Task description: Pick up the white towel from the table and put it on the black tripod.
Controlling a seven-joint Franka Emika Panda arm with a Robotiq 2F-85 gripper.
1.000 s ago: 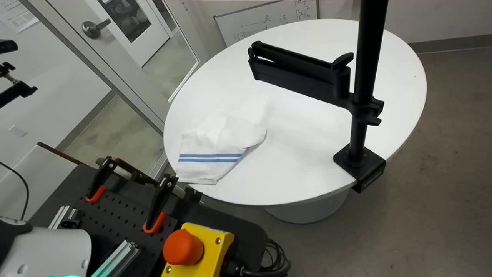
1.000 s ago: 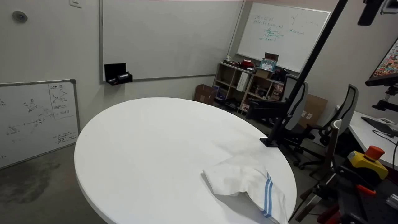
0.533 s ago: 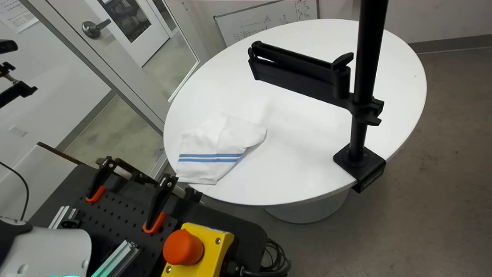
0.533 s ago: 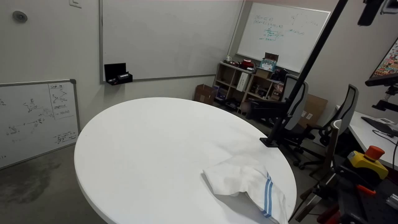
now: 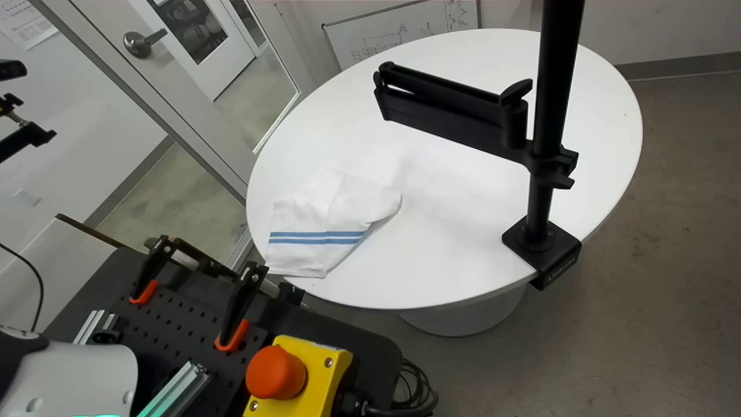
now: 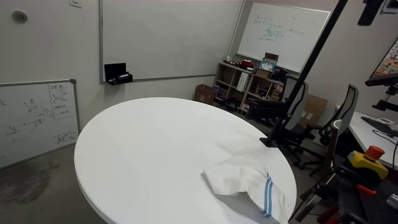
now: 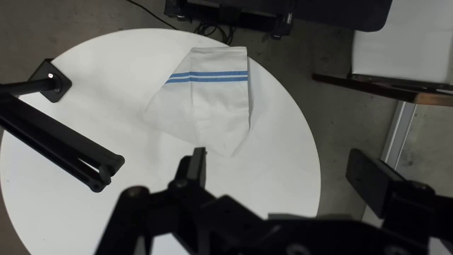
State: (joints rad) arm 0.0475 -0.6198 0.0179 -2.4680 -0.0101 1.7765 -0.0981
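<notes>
Although both exterior views show nothing shifting over the last second, that stillness says something: the task seems to sit at its very start, with picking and placing both left to do. The round white table point(image 6: 149, 149) fills the lower middle of an exterior view. The black tripod point(image 5: 545, 116), a pole with a side arm point(image 5: 451, 116) above a square base point(image 5: 557, 248) at the table's edge, rises at the right of an exterior view, with nothing hanging on it. The white towel point(image 7: 219, 102) lies loosely on the table, upper middle of the wrist view, where its striped end appears to reach just past the rim; an exterior view cuts that end of the towel point(image 6: 248, 183) at the bottom of the frame, yet shows better a raised edge with shadow beneath, a likely place to pinch. Only the wrist view plainly shows the gripper point(image 7: 277, 159), along the bottom of its frame; the gripper is keeping still. Its fingers point(image 7: 196, 164) stand wide apart, holding nothing.
</notes>
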